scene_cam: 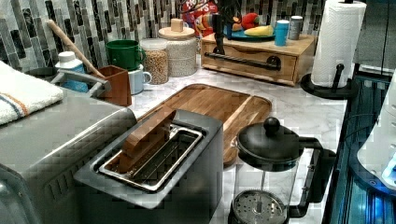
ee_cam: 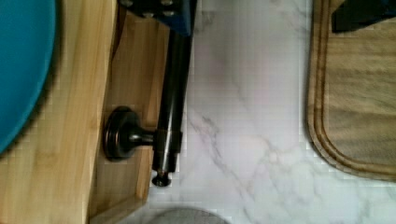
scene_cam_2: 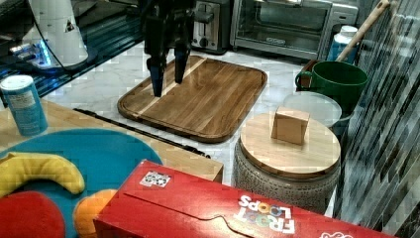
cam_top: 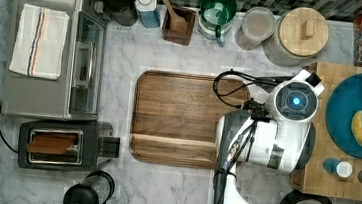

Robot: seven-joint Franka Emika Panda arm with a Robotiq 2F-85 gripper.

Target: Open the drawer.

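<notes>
The drawer is a light wooden one set in the stand at the left view's back, just right of centre, its front looking flush with the stand. A long black bar handle runs across it on two mounts. My gripper is open, its two blue-tipped fingers pointing down and apart with nothing between them. In the wrist view the handle runs out from under one finger pad, close to the end mount. In the left view the gripper comes down at the handle's left end.
A dark brown wooden tray lies on the marble counter beside the stand. On the stand sit a blue plate with fruit and two shakers. A paper towel roll stands at the stand's end. Jars and a green mug line the back wall.
</notes>
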